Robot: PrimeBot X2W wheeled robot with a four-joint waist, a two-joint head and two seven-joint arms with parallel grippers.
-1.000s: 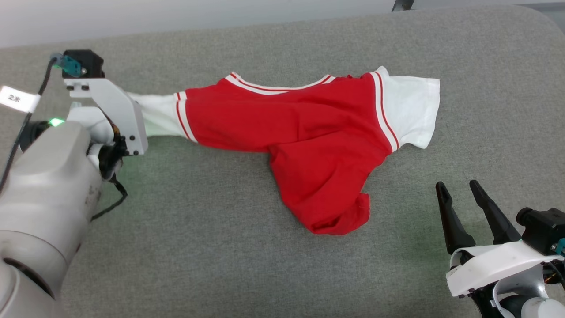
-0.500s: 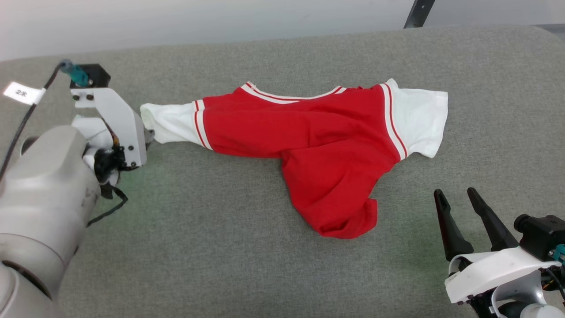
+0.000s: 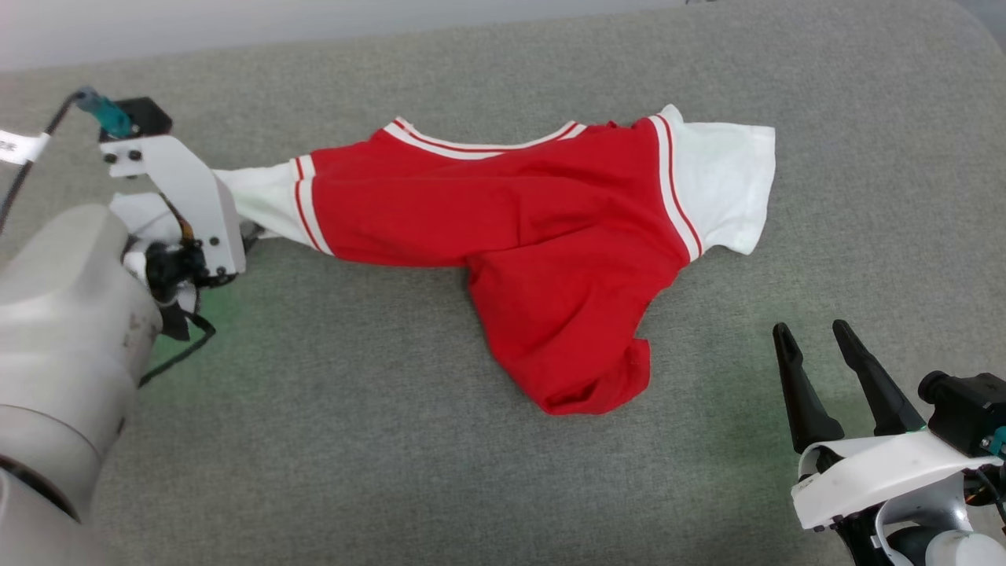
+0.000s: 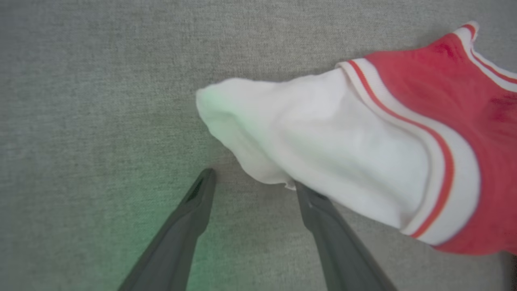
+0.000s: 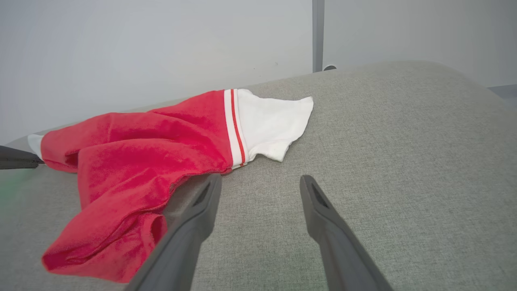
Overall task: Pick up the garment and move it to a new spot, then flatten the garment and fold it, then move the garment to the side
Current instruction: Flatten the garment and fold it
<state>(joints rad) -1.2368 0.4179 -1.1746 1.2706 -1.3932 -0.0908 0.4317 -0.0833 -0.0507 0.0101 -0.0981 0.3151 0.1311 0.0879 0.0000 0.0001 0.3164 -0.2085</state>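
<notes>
The garment (image 3: 503, 228) lies crumpled on the grey padded surface: a red body, a white sleeve at each end and striped trim. Its lower part is bunched toward the front (image 3: 581, 377). My left gripper (image 4: 253, 180) stands open at the tip of the garment's left sleeve (image 4: 307, 137); the sleeve's edge drapes over one fingertip (image 4: 301, 190) and nothing is pinched. In the head view the wrist bracket (image 3: 189, 196) covers those fingers. My right gripper (image 3: 810, 328) is open and empty at the front right, apart from the garment (image 5: 153, 161), with the right gripper (image 5: 260, 178) pointing toward the other sleeve (image 5: 274, 121).
The grey padded surface (image 3: 393, 456) spreads wide around the garment, with a rounded far-right corner (image 5: 444, 76). A pale wall (image 5: 121, 48) and a dark post (image 5: 318, 36) stand behind it. A cable with a white tag (image 3: 16, 145) hangs off my left arm.
My left gripper has opened and let go of the white sleeve, which now rests on the surface. The head camera has shifted. The right gripper has stayed open.
</notes>
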